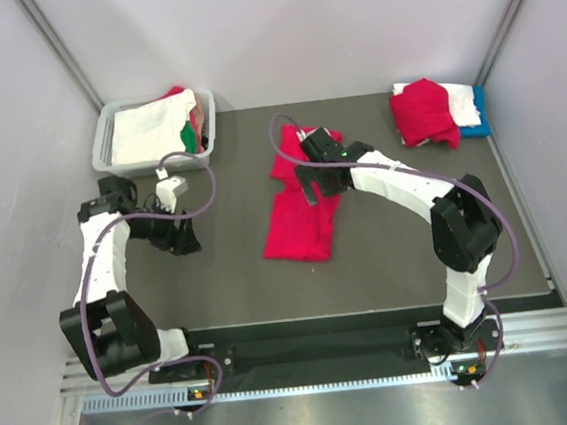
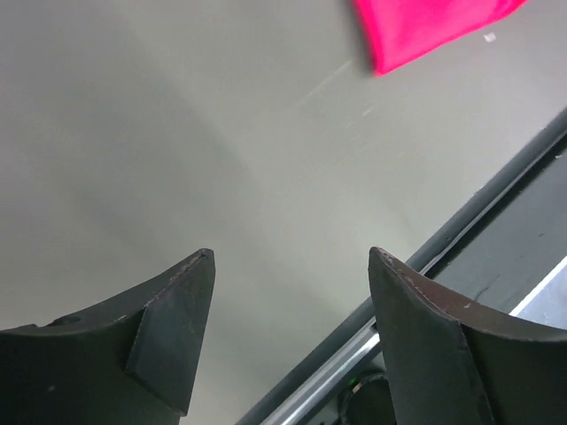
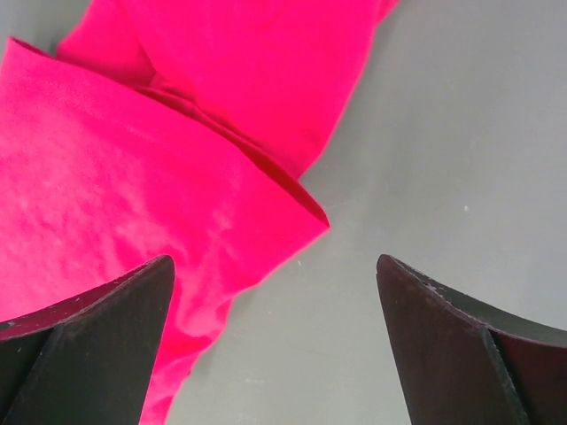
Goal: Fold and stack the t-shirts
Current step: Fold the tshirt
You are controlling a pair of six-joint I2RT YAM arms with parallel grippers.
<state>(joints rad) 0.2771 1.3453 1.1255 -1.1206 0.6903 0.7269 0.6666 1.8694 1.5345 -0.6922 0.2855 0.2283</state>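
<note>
Right gripper (image 3: 275,261) hung spread wide, empty, over the folded red shirt (image 1: 302,221) lying dead centre; left gripper (image 2: 292,257) gaped empty at nine o'clock; stacked shirts (image 1: 437,109) sat at two o'clock.

Matt red cloth t-shirt (image 3: 177,133) on smooth grey table (image 3: 461,133)

A t-shirt (image 1: 299,221) lies midway on the table (image 1: 388,253), a tub (image 1: 149,168) behind-left, a shirt stack (image 1: 429,110) behind-right.
</note>
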